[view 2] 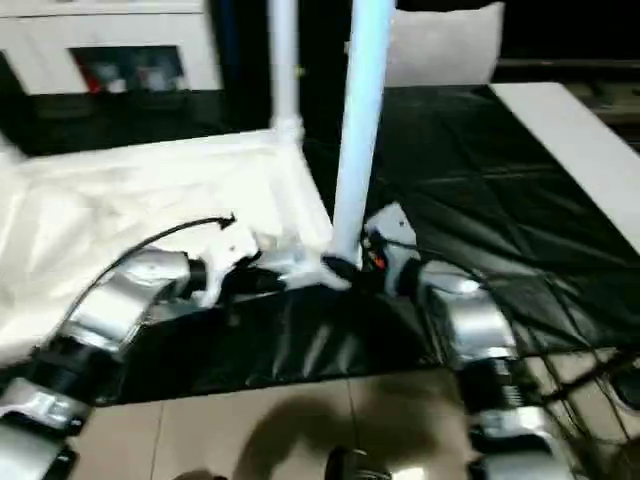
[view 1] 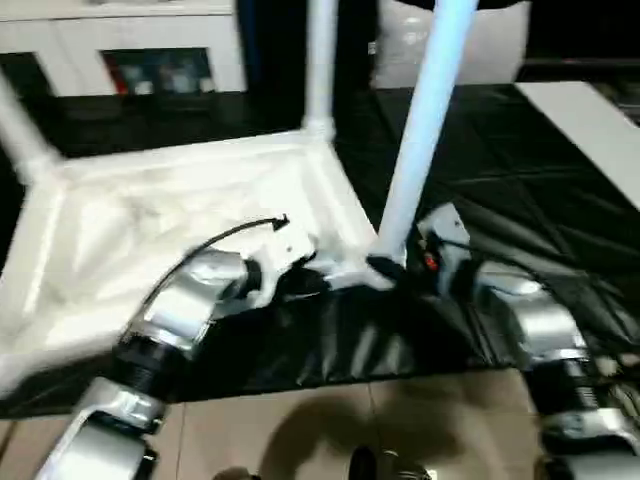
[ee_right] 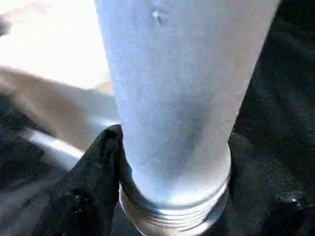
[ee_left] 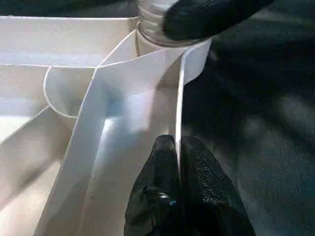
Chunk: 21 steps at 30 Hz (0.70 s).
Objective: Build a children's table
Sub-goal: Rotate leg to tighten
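So the biggest thing here is the black-sheeted work table (view 1: 520, 200), and the children's table (view 1: 150, 220) lies upside down on it, ribbed underside up, toward the left and middle. 2 legs already stand up from its far corners: one at the far right corner (view 1: 320, 60), one at the far left (view 1: 20, 130).

The third leg (view 1: 425, 120) is at the near right corner, leaning a bit to the right instead of standing straight. The right gripper (ee_right: 172, 162) is clenched around its base just above the threaded end, 1 black finger on each side. The left gripper (ee_left: 178, 191) pinches the thin rim wall of the tabletop right by that corner socket (ee_left: 152, 29), fingers squeezed on either side of the plastic edge.

What could go wrong, I think: that lean. If the threads go in crooked they could cross-thread or jam, and forcing it might skid the whole top across the slick sheet. The left pinch is on a thin wall, so it could slip off if the twist gets strong. Also can't tell how deep the thread sits yet.
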Tool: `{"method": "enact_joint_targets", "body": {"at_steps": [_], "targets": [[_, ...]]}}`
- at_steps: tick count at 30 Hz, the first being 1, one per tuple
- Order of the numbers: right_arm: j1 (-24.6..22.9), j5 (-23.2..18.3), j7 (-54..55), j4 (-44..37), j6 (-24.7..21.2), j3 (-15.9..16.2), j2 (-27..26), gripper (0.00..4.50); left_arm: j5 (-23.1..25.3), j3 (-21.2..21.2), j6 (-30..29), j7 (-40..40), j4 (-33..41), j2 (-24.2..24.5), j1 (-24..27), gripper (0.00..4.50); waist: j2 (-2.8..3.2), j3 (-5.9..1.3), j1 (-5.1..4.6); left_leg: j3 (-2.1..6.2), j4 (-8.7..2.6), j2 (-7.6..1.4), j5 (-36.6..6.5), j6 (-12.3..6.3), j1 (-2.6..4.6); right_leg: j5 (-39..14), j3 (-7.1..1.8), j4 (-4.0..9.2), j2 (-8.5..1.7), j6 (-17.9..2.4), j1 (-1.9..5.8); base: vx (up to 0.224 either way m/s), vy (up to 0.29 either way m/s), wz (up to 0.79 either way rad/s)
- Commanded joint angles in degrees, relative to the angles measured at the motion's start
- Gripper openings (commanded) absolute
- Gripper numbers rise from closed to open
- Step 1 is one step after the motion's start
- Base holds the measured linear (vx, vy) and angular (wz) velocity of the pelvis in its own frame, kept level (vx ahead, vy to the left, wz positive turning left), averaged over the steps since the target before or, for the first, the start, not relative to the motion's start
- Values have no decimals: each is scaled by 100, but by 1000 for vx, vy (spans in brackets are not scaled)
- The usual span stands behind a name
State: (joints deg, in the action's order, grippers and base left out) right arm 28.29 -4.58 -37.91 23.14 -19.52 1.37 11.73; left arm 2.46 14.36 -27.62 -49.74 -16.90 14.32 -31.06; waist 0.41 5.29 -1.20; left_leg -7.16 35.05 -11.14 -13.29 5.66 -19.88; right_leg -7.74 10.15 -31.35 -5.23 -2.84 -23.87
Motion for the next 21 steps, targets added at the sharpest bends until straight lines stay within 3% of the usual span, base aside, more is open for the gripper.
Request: {"method": "enact_joint_targets", "body": {"at_steps": [1,2,5,7,9,13,16,21], "targets": [[116,-90,315,-90,-378,453,-650,272,-29,-155,-324,885,279,-507,-78,0,-13,-325,-34,0,-444,-139,-1055,-380,-92,-3011,-223,521,-344,-159,437,0,0,0],[164,-11,604,-21,-415,414,-756,272,-7,-212,-441,1070,342,-629,-73,0,-11,-339,-38,9,-447,-128,-1015,-397,-109,-2960,-223,515,-350,-166,460,0,0,0],[213,148,962,135,-272,436,-865,272,58,-228,-620,1323,513,-840,-30,0,-28,-353,-45,-27,-440,-114,-758,-554,-96,-2584,-302,473,-366,-379,424,0,0,0],[172,98,981,127,-182,342,-938,342,112,-155,-695,1376,567,-846,-6,0,-33,-385,-30,-36,-435,-135,-564,-678,-108,-2289,-345,411,-376,-548,433,0,0,0],[116,14,910,57,-163,281,-936,344,191,-75,-631,1362,521,-747,-16,0,-36,-402,-12,-49,-425,-134,-438,-781,-104,-2077,-367,378,-372,-646,427,0,0,0],[-20,36,736,-189,-133,290,-804,392,216,-64,-646,1285,583,-603,26,0,12,-431,58,-64,-409,-122,-73,-909,-103,-1809,-381,330,-364,-749,439,0,0,0],[-105,2,643,-309,-74,298,-656,413,221,-23,-619,1186,641,-512,77,0,4,-451,55,-53,-398,-138,124,-988,-131,-1541,-381,285,-352,-809,461,0,0,0],[-346,-123,-118,-604,237,307,-81,445,214,135,-245,716,542,-140,132,0,-4,-448,54,-60,-403,-141,-128,-1000,-126,-1794,-373,321,-351,-748,465,0,0,0]]}}
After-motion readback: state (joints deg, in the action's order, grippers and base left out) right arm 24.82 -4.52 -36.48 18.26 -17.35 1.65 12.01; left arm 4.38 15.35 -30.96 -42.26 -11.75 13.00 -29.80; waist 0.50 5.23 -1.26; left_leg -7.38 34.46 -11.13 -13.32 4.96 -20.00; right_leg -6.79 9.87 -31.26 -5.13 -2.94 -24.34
